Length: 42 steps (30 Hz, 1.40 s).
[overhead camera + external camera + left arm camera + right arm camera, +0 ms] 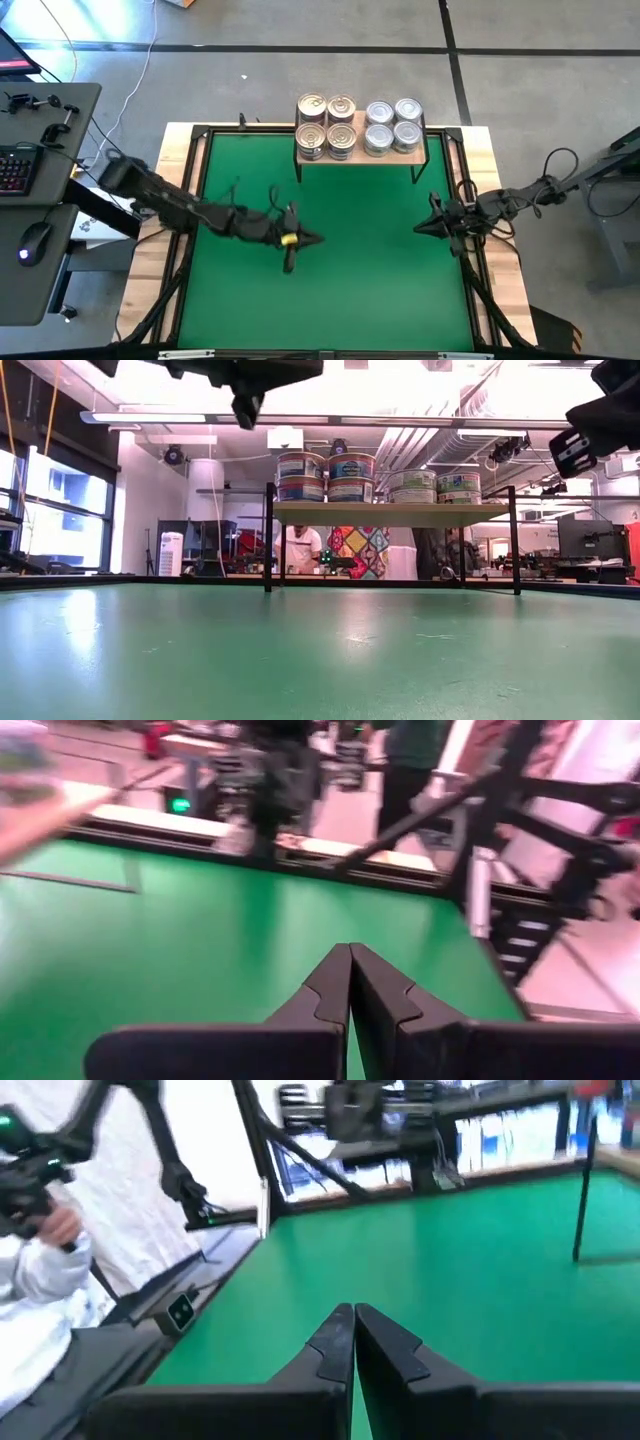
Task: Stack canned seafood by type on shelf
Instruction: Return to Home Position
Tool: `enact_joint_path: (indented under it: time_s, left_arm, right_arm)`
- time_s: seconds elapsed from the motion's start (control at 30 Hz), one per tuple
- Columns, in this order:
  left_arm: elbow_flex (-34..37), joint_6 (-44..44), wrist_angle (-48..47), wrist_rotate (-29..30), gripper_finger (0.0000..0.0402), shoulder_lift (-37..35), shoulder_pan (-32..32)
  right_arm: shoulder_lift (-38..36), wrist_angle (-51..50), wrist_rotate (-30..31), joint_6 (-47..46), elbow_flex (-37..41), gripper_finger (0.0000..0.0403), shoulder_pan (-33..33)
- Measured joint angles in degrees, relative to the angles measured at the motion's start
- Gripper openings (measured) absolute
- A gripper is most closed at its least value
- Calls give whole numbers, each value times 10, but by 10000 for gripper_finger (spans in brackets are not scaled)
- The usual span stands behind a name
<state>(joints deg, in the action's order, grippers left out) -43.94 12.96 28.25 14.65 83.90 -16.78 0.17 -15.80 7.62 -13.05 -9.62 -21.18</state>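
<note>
The shelf (413, 153), a light wood board on thin black legs, stands at the far edge of the green mat. On it the canned seafood rests in short stacks: gold-lidded tins (326, 126) on the left half, silver-lidded tins (392, 126) on the right; the low view shows them two high (350, 476). My left gripper (318, 238) hangs shut and empty above the middle of the mat. My right gripper (419, 229) is shut and empty near the mat's right edge, pointing toward the left.
A black frame (195, 180) borders the green mat (370, 290). A desk with keyboard and mouse (35, 240) stands left of the table. People show in the room beyond (298, 546) and in the right wrist view (35, 1270).
</note>
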Motion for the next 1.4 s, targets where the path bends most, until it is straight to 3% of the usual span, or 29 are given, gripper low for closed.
enact_joint_path:
  time_s: [0.27, 0.43, 0.53, 0.73, 0.9, 1.13, 1.4]
  left_arm:
    - [0, -12, -184, 15, 0, -162, 52]
    - [1, -13, -279, 64, 0, -236, 53]
    - [32, -13, -272, 74, 0, -278, 54]
    - [173, 20, -182, 76, 0, -395, 86]
    - [256, 52, -174, 60, 0, -508, 136]
    - [342, 68, -192, -43, 0, -676, 210]
    - [423, 60, -221, -98, 0, -817, 242]
  right_arm:
    - [-1, 13, -17, 56, 2, 6, -2]
    - [-1, 31, -17, 58, 3, 6, -2]
    - [-1, 79, -21, 60, 24, 6, -2]
    - [1, 176, -33, 56, 91, 7, -2]
    - [4, 179, -38, 56, 90, 7, -3]
    - [4, 177, -38, 52, 90, 7, -3]
    - [5, 177, -38, 42, 91, 7, -3]
